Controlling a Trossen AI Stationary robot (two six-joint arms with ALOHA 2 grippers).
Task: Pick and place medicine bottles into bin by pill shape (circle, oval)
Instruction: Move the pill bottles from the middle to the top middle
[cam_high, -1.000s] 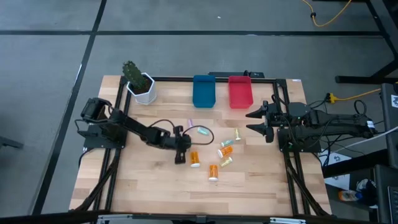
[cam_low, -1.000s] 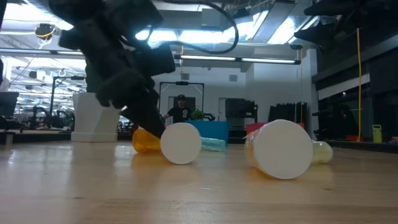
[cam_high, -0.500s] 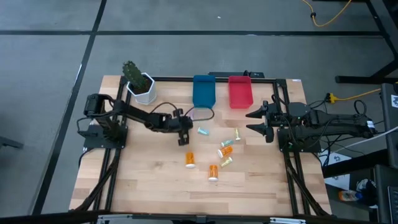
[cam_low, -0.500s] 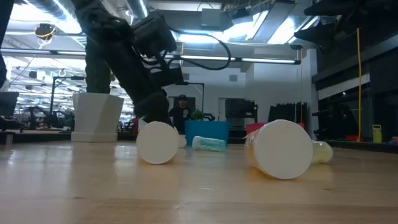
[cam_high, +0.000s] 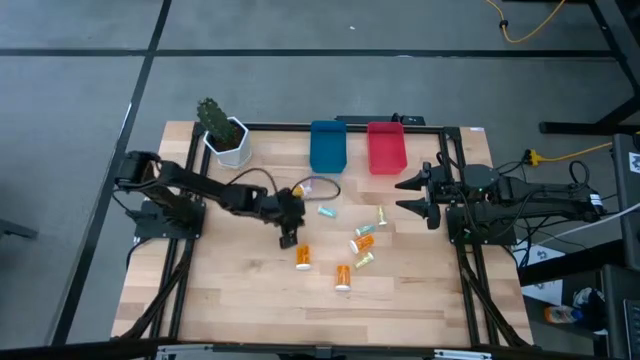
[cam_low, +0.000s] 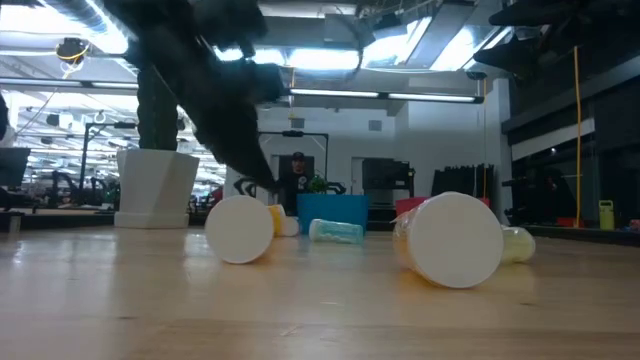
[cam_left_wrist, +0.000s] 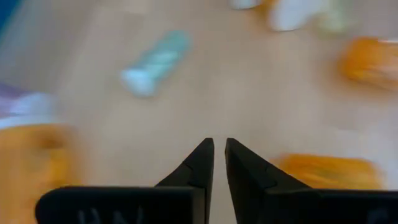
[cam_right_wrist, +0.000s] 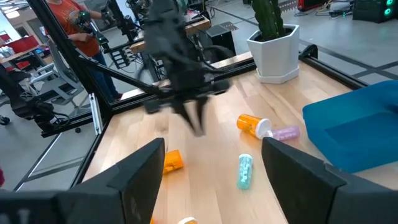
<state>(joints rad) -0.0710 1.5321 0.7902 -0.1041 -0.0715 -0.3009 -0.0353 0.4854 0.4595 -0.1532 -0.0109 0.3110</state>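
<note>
On the wooden counter (cam_high: 220, 290), your left jaws (cam_high: 288, 238) hang left of centre in the high view, nearly together and empty. An orange translucent bottle with a white cap (cam_high: 304, 258) lies just below them, a pale teal vial (cam_high: 326, 211) up to their right, and more bottles are scattered further right. The blue rectangular plastic bin (cam_high: 327, 146) and the red bin (cam_high: 386, 147) sit at the upper middle. Your right jaws (cam_high: 410, 196) wait apart at the right edge.
</note>
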